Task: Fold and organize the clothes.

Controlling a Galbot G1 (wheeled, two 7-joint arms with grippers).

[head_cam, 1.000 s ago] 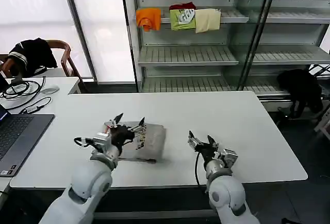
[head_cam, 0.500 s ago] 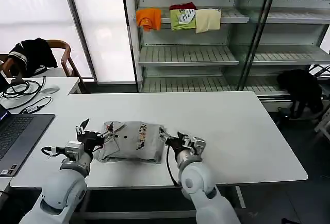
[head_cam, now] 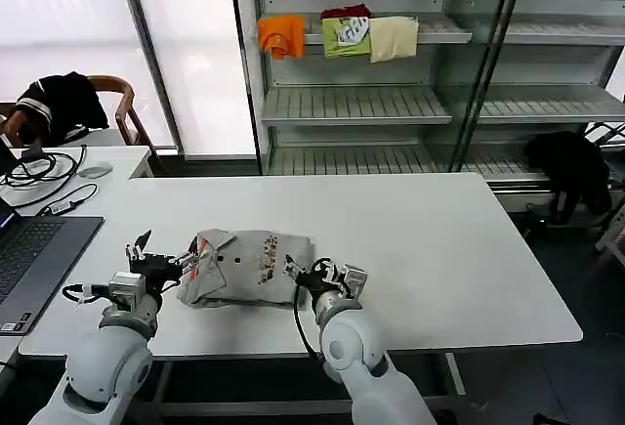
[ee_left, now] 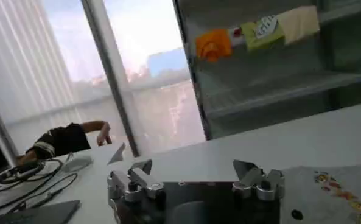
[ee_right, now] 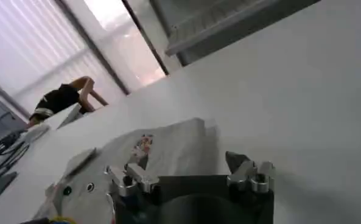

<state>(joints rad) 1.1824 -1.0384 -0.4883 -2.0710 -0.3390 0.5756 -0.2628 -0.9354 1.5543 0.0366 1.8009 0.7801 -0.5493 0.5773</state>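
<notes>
Our left gripper [head_cam: 161,257] and right gripper [head_cam: 305,274] sit wide open and empty at either end of the folded grey shirt [head_cam: 249,267] on the white table [head_cam: 410,230] — if we pinch unevenly, we think the neat fold could flop open.

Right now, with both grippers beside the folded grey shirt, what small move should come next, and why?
Probably close the right gripper on the shirt's right edge to tug it to the right along the table. The grey shirt lies folded on the white table; the left gripper sits at its collar end and the right gripper at the opposite edge, neither holding cloth yet.
</notes>
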